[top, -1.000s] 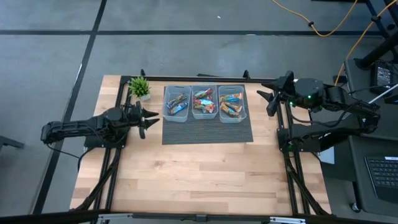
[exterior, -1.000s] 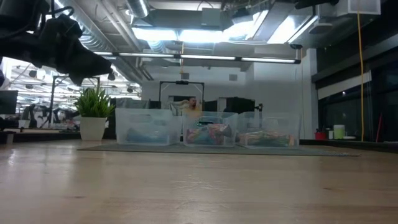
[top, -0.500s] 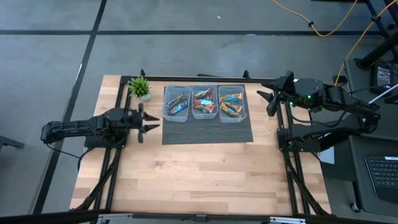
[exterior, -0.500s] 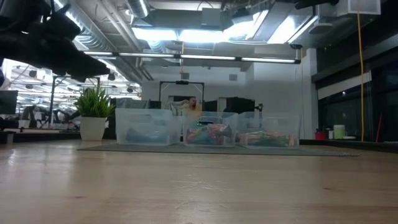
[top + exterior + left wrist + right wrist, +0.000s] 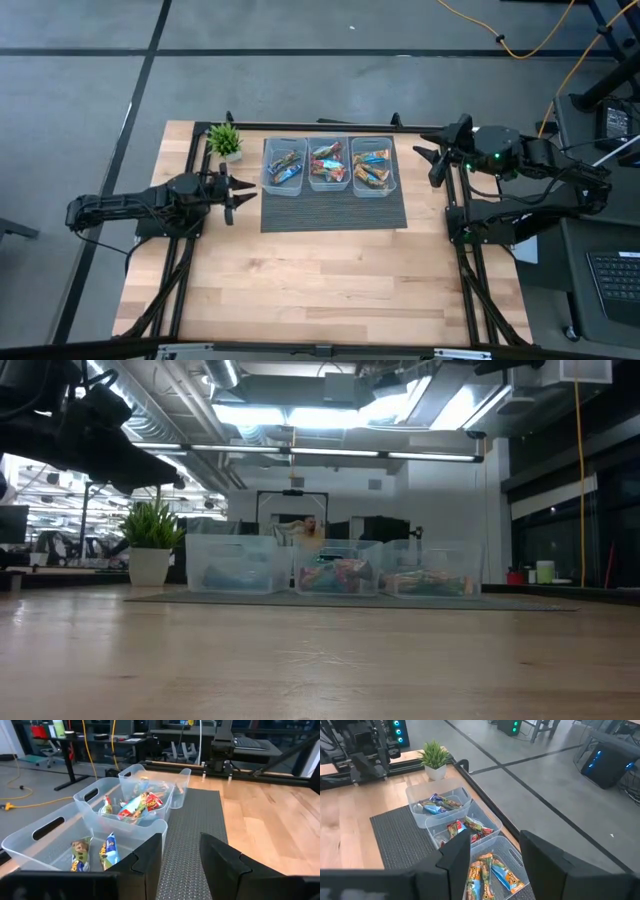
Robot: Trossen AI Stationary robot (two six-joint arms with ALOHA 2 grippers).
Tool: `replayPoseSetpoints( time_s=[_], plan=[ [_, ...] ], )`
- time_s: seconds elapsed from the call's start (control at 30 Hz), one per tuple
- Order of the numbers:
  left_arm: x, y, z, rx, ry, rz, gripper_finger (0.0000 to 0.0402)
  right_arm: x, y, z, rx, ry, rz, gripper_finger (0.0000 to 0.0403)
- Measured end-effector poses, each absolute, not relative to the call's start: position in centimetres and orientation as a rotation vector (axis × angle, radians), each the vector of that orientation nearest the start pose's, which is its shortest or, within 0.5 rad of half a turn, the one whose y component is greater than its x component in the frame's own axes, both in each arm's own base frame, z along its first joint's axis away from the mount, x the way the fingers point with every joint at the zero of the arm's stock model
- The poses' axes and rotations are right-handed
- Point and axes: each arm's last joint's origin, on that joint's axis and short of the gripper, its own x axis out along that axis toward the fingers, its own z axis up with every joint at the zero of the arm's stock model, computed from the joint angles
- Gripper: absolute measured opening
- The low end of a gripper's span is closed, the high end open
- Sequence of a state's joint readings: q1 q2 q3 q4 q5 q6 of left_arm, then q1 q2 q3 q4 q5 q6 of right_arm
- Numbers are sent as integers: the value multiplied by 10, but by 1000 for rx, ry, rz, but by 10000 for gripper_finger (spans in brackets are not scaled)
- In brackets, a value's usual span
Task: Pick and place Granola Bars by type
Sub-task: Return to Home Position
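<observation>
The granola bars [image 5: 327, 160] lie sorted in three clear bins [image 5: 284, 193] on a dark mat [image 5: 335, 212] at the far middle of the table [image 5: 320, 285]. The left gripper [image 5: 237, 196] hovers just left of the mat, near a small plant [image 5: 225, 140], fingers apart and empty. The right gripper [image 5: 431, 166] waits over the far right edge, also spread and empty.

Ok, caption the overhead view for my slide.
Granola bars sit in three clear bins on a mat; left gripper and right gripper hang open alongside.

Shiny-wrapped bars lie jumbled in three clear bins [image 5: 265, 160] at 12 o'clock on the table [image 5: 300, 290]: blue bars [image 5: 285, 168] toward 9 o'clock, red bars [image 5: 326, 162] in the middle, yellow bars [image 5: 371, 170] toward 3 o'clock.
</observation>
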State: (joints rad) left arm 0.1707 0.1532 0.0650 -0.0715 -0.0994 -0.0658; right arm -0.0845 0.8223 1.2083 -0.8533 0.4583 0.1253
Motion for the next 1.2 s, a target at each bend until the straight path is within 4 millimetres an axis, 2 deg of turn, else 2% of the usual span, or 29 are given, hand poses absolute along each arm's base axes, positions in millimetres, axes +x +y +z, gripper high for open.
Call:
replayPoseSetpoints(
  time_s=[0.17,0.43,0.7,0.97,1.13,1.2],
  plan=[
    [102,20,167,-71,151,275,126,129,-23,392,-13,436,-532,174],
    [99,20,170,-70,112,277,127,117,-16,329,-6,229,-435,174],
    [94,21,179,-59,-151,281,127,105,-7,267,47,122,-346,174],
    [94,21,181,-58,-167,278,127,105,5,222,44,-217,-86,174],
    [94,21,181,-57,-169,278,127,105,9,184,141,-156,64,174],
    [94,21,181,-58,-169,279,127,105,10,177,178,-89,111,174]
  ],
)
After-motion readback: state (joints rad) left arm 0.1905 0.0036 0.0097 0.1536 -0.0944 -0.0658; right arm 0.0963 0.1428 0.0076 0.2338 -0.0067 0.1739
